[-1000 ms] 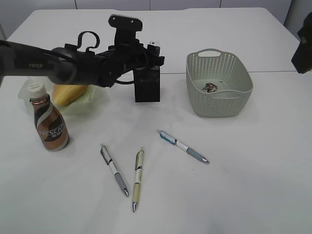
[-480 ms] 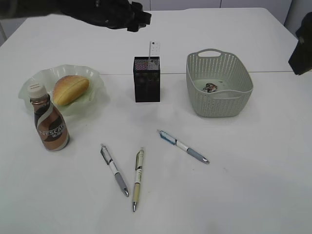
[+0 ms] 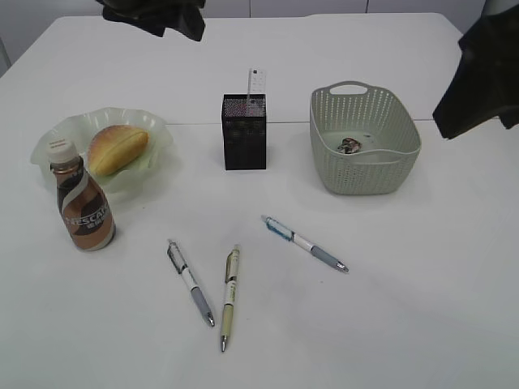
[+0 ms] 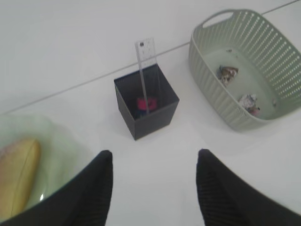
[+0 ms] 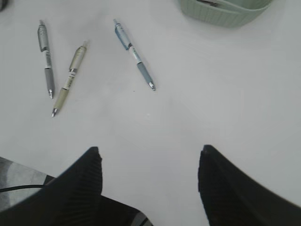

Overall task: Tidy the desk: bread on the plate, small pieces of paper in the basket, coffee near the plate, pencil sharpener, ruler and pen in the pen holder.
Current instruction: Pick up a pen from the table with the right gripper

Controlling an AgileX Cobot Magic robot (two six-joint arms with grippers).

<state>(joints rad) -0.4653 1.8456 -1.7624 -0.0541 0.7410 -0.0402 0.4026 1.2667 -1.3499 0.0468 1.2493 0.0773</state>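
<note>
Desk (image 3: 389, 324) items were mostly in place at inspection. Compared with a second earlier, the left arm had cleared the pen holder (image 3: 244, 132) and drawn back toward the far left corner of the desk. The clear ruler (image 3: 256, 83) now stood upright in the holder, leaning at its far side, and a red object, probably the pencil sharpener (image 4: 146, 102), lay at the bottom. The left gripper (image 4: 153, 188) hung above the desk on the near side of the holder, its jaws apart and nothing between them.

The bread (image 3: 117, 148) lay on the plate (image 3: 158, 130) toward the left edge. The coffee (image 3: 82, 205) stood upright just in front of the plate. The basket (image 3: 365, 139) sat right of the holder with several scraps of paper (image 4: 228, 72) inside.

Three pens remained loose on the desk toward its near edge: a grey-gripped pen (image 3: 191, 283), a pale yellow-green pen (image 3: 229, 297) just beside it, and a blue-trimmed pen (image 3: 305, 242) nearer the basket. The right gripper (image 5: 148, 183) hovered to the right of this area, jaws apart and empty, and sat further over the desk than before.

Judgement: ruler and sharpener placement appeared complete. Only the pens were outstanding, and the right arm seemed best placed to collect the blue-trimmed pen.
</note>
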